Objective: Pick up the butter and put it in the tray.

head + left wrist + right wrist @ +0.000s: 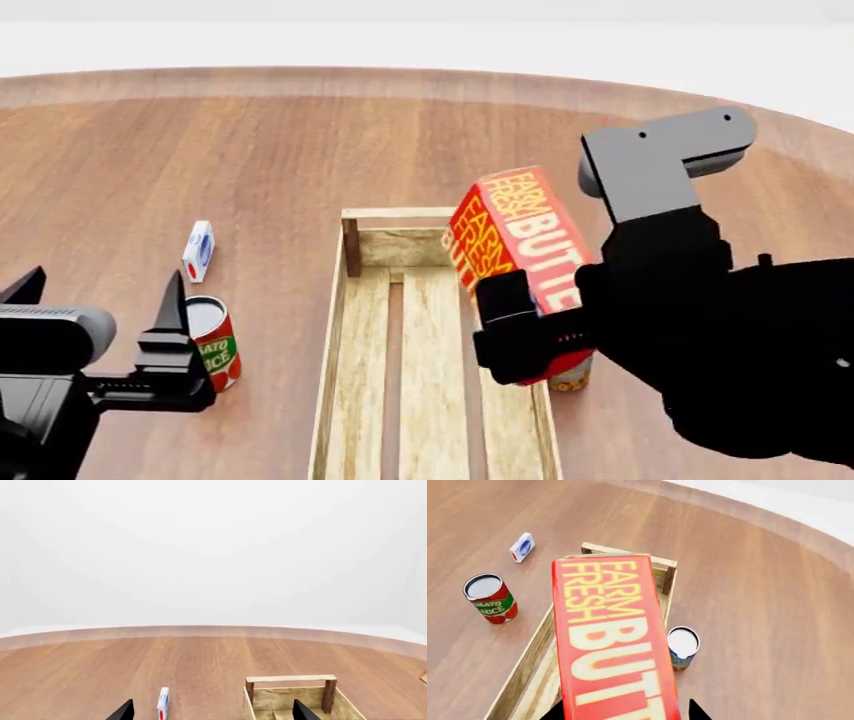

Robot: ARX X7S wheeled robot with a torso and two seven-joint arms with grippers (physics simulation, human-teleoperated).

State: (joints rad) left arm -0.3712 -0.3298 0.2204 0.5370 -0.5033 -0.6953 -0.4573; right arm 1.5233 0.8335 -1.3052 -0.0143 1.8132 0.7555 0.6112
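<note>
Fingers (pixel 692 711) grip butter (pixel 614 640); blue-labelled can (pixel 682 647) unobstructed.

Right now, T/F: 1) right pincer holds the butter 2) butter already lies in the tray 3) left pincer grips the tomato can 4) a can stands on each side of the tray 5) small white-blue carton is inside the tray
1) True: the right pincer is shut on the butter.
2) False: it is held tilted above the tray.
3) False: the left pincer is open, beside the tomato can.
4) True: the second can stands on the other side.
5) False: the small carton lies on the table, outside.
</note>
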